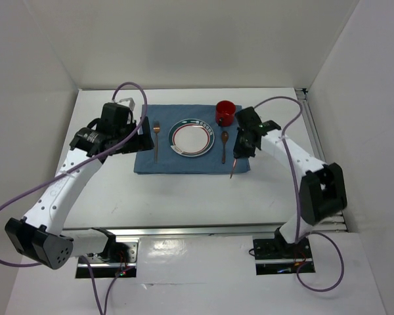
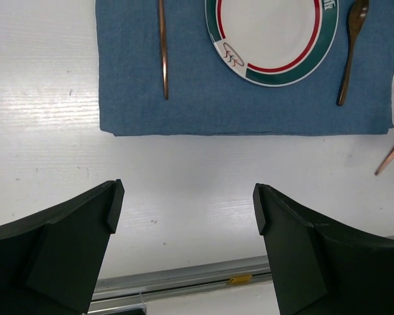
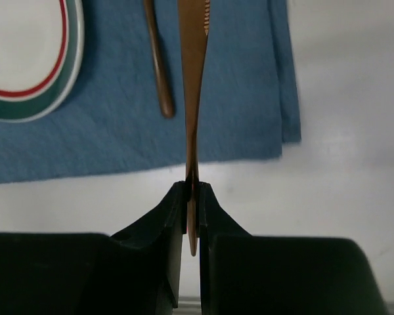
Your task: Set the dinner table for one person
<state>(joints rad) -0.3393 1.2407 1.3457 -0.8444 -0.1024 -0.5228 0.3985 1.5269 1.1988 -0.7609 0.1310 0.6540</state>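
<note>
A blue placemat point(image 1: 184, 164) lies on the white dinner table point(image 1: 184, 197). On the placemat are a white plate point(image 1: 192, 138) with a green and red rim, a copper fork point(image 1: 156, 141) to its left and a copper spoon point(image 1: 224, 146) to its right. A red cup point(image 1: 225, 112) stands at the placemat's far right. My right gripper point(image 1: 238, 154) is shut on a copper knife point(image 1: 234, 167) right of the spoon. In the right wrist view the gripper point(image 3: 192, 197) pinches the knife point(image 3: 194, 98) edge-on. My left gripper point(image 2: 184, 203) is open and empty, above bare table.
The aluminium rail point(image 1: 203, 231) runs along the table's near edge and another rail point(image 1: 313, 125) runs along its right side. White walls enclose the table on the left, back and right. Purple cables loop over both arms.
</note>
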